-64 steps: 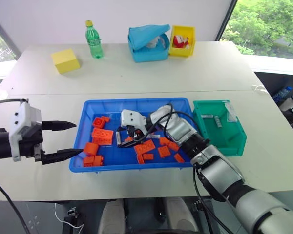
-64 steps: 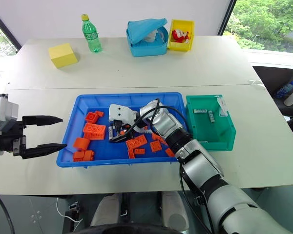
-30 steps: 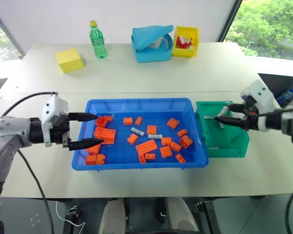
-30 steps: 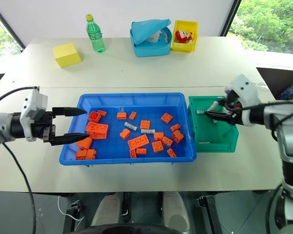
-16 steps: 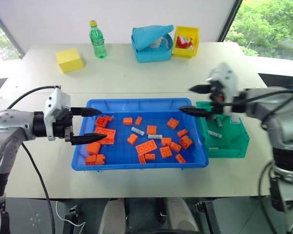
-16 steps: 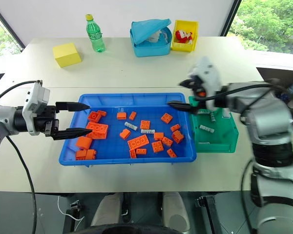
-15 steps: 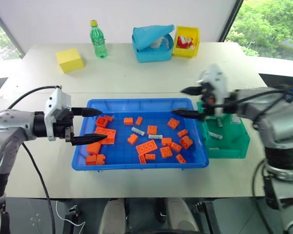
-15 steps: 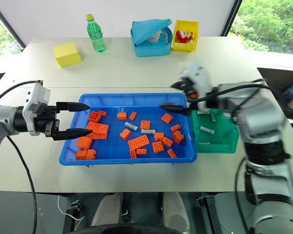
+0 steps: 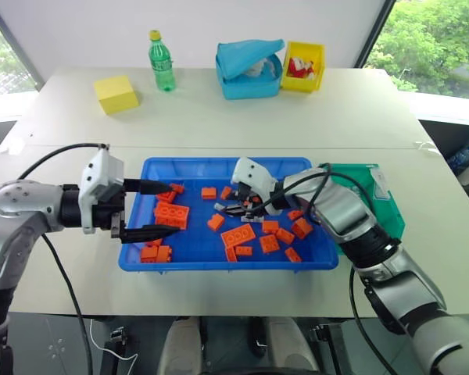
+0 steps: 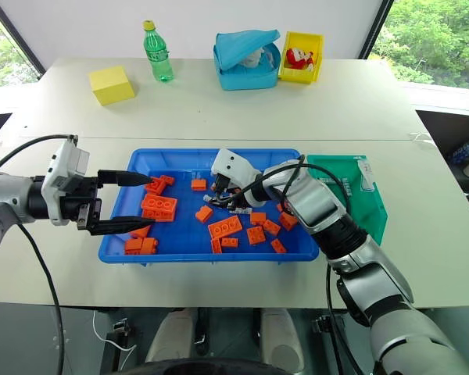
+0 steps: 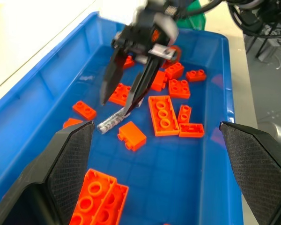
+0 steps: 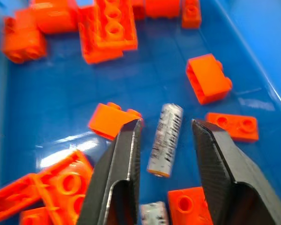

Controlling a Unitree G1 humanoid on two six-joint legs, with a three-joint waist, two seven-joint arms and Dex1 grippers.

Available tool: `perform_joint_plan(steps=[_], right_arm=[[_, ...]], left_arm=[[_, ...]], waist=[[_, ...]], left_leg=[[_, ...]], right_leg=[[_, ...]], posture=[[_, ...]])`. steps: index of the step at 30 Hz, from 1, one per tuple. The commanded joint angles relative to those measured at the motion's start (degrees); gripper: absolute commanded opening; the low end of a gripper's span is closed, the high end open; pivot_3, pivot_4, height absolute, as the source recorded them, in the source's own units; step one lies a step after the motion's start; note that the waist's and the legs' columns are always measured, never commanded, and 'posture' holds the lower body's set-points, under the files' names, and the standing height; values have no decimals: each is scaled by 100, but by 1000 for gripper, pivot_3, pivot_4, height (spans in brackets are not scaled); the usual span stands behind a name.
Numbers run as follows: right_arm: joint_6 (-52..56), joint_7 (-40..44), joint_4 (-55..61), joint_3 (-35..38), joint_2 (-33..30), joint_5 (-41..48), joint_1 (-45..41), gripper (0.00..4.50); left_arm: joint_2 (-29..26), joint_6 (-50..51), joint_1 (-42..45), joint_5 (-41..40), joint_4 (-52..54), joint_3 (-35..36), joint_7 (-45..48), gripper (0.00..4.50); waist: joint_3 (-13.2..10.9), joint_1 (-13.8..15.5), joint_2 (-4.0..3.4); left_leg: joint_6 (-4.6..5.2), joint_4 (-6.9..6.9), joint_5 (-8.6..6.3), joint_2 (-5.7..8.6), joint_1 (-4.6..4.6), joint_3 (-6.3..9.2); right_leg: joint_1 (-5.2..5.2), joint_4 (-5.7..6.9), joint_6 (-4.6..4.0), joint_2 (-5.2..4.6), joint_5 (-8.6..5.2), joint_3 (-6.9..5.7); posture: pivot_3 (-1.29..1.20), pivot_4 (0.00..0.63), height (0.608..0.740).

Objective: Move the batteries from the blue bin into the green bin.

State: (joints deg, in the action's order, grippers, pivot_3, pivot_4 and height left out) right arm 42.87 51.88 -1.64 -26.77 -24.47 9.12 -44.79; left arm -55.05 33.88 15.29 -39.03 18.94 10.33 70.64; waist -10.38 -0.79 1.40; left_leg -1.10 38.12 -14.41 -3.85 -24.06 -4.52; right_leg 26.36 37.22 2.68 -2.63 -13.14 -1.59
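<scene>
The blue bin (image 9: 137, 234) sits mid-table with orange bricks and batteries in it. My right gripper (image 9: 227, 209) reaches down into its middle. Its fingers (image 12: 124, 154) stand open on either side of one battery (image 12: 165, 139) lying flat on the bin floor, with a gap on each side. A second battery (image 12: 152, 213) lies just to its right. The left wrist view shows the same battery (image 11: 111, 121) at the right gripper's tips. My left gripper (image 9: 170, 208) hovers open and empty over the bin's left end. The green bin (image 9: 387, 205) stands against the blue bin's right side, partly hidden by my right arm.
Orange bricks (image 9: 172, 213) lie scattered across the blue bin, some close beside the battery. At the table's far side stand a yellow block (image 9: 116, 94), a green bottle (image 9: 162, 51), a light-blue lidded box (image 9: 248, 66) and a small yellow bin (image 9: 306, 66).
My right gripper swung left from over the green bin, where a battery now lies, down into the blue bin, and its jaws narrowed around another battery. The left gripper barely moved.
</scene>
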Motion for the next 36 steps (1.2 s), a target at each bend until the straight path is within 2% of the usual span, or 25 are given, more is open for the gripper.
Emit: perform_joint_plan(steps=[1,13,14,15,16,17,20,25,28,31,33,36], right_arm=[[-367,23,-154,-88,97,-205,-65,1572],[-812,49,-779,-211,319,-586,121,1572],[-808,49,-749,-177,315,-587,118,1025],[-786,46,-696,-130,313,-577,118,762],[-696,57,-555,-24,291,-510,102,229],[-585,80,-376,91,251,-433,83,88],[90,112,405,717,2,-15,-8,92],[1442,66,1593,2317,-1179,675,-2,92],[1726,98,1846,3028,-2093,786,465,92],[1585,293,1937,3660,-2922,825,1473,92],[1467,302,1964,3937,-3163,868,2004,92],[1482,190,1986,4148,-3161,1004,2424,92]], left_arm=[[-56,32,-28,-130,202,209,-72,4500],[-48,14,131,-105,112,113,-97,4500],[-34,9,174,-95,91,79,-90,4500],[-21,3,202,-87,78,52,-84,4500],[-3,-2,244,-83,59,13,-71,4500],[12,-7,275,-80,43,-19,-56,4500],[77,-49,393,-28,-62,-138,-18,4500],[278,-173,642,108,-308,-424,54,4500],[391,-262,785,193,-462,-576,116,4500],[505,-354,966,278,-645,-707,188,4500],[574,-397,1085,331,-754,-782,218,4500],[628,-446,1231,396,-903,-849,302,4500]], waist=[[0,-4,0],[1,-6,1],[1,-8,1],[1,-9,2],[1,-8,1],[1,-7,1],[1,14,0],[1,86,2],[3,151,4],[5,161,8],[5,138,7],[5,20,6]], left_leg=[[0,0,0,0,0,0],[0,0,0,0,2,1],[0,0,0,0,3,1],[0,0,0,0,5,1],[0,0,0,0,5,0],[0,0,0,0,5,0],[0,0,0,0,1,1],[0,2,0,2,-2,0],[0,0,0,3,-1,-1],[1,-5,-1,3,0,2],[1,-5,-1,3,0,1],[2,-4,-1,3,12,-3]], right_leg=[[0,0,0,0,0,0],[-2,1,1,0,1,-1],[-3,1,1,0,1,-1],[-4,2,1,0,1,0],[-3,2,1,0,1,0],[-4,2,1,0,1,0],[-1,2,1,0,1,-1],[-3,-2,2,-4,1,-3],[-4,-7,2,-3,1,-3],[-4,-10,3,-1,0,-5],[-6,-10,4,-2,-1,-4],[-7,-4,5,2,1,8]], posture=[[0,150,736],[0,150,736],[0,150,736],[0,150,736],[0,150,736],[0,150,736],[0,150,736],[0,150,736],[0,150,736],[0,150,736],[0,150,736],[0,150,736]])
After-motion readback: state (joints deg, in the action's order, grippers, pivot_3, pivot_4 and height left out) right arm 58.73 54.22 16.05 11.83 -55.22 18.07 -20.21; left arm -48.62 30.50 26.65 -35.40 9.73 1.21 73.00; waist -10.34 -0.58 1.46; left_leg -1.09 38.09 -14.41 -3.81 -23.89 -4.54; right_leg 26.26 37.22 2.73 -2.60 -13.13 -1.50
